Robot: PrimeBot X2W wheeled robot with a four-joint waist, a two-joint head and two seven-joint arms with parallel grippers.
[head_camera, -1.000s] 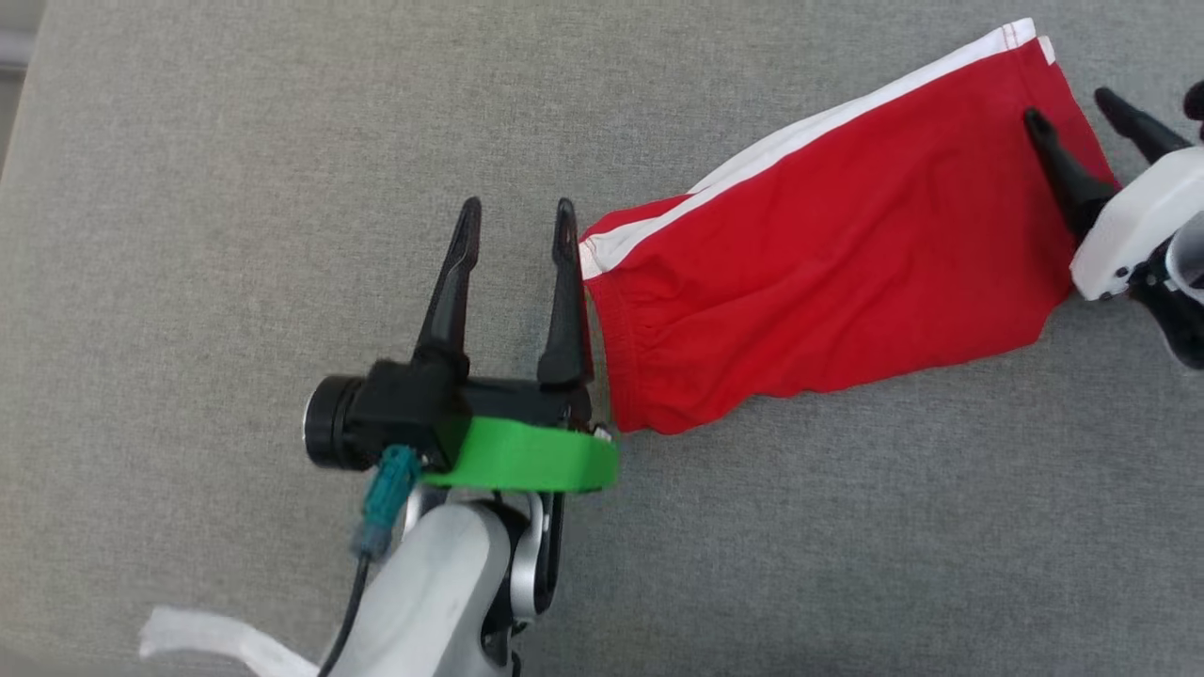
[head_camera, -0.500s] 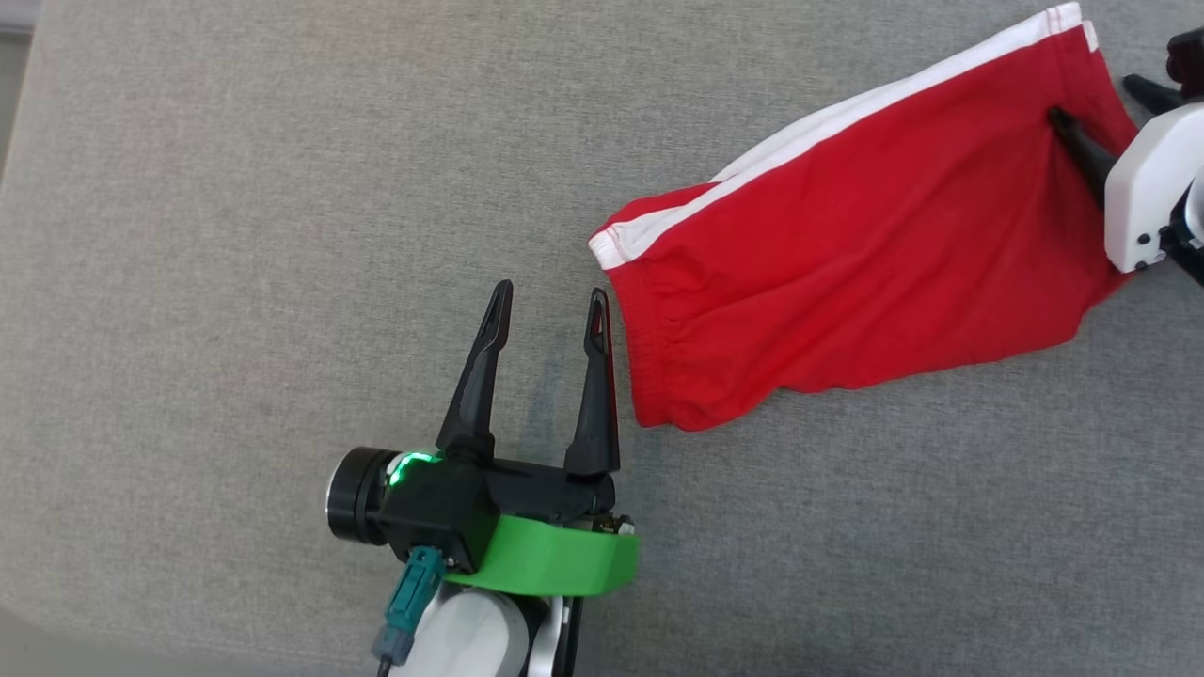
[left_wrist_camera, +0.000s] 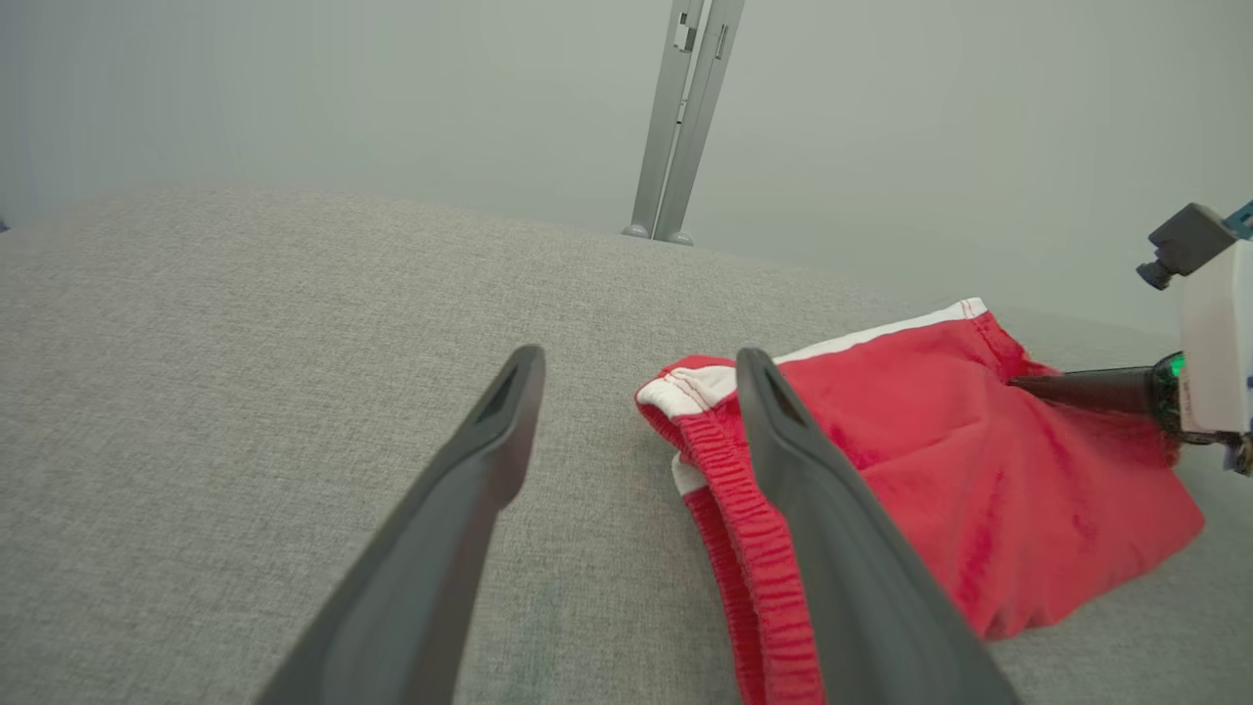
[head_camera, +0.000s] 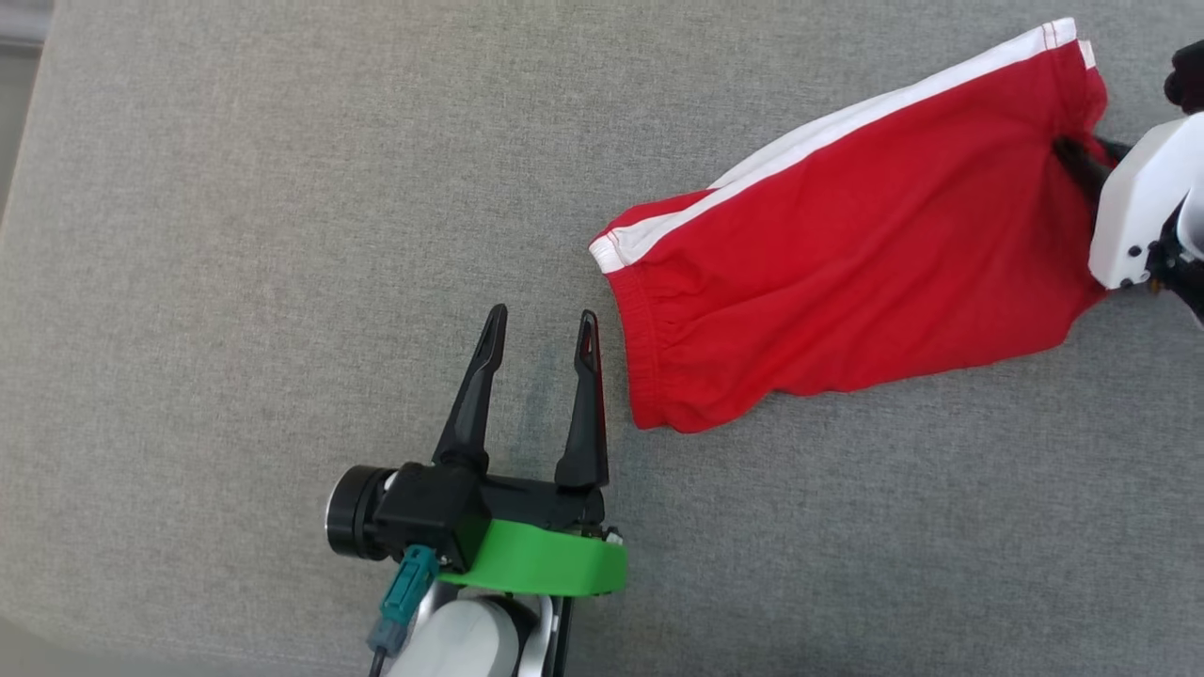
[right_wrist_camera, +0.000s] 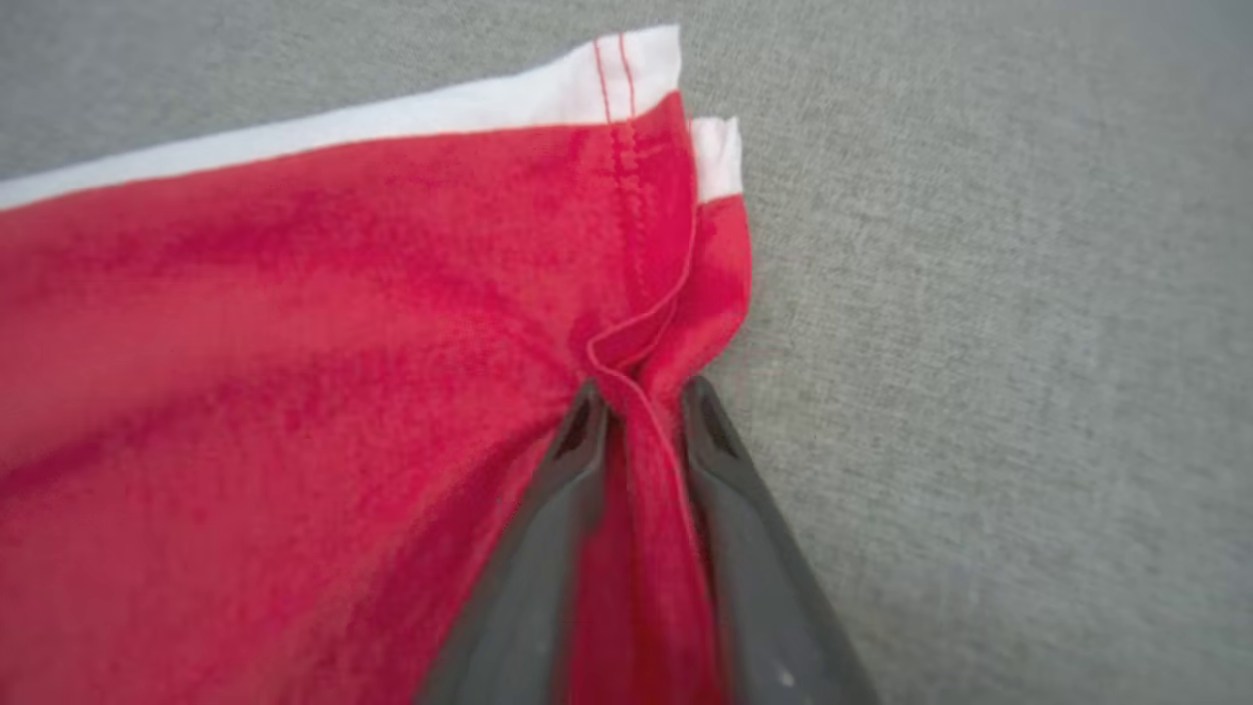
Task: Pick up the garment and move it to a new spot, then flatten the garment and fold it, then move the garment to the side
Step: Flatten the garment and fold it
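Observation:
The garment (head_camera: 847, 254) is a pair of red shorts with a white side stripe, lying flat and slanting across the grey surface at the right. My right gripper (head_camera: 1082, 155) is shut on its hem end, and the right wrist view shows the two fingers pinching a bunched fold of red fabric (right_wrist_camera: 641, 392). My left gripper (head_camera: 538, 324) stands open just left of the elastic waistband, holding nothing. In the left wrist view its right finger crosses in front of the waistband of the garment (left_wrist_camera: 930, 470), and the left gripper (left_wrist_camera: 636, 362) is spread wide.
Grey woven fabric (head_camera: 235, 282) covers the whole work surface, with wide free room to the left and below the shorts. The surface's left edge (head_camera: 23, 141) shows at the upper left. A metal post (left_wrist_camera: 685, 117) stands behind the far edge.
My right gripper has closed on the hem, bunching the cloth between its fingers. My left gripper has drawn back toward me, away from the waistband, and stays open.

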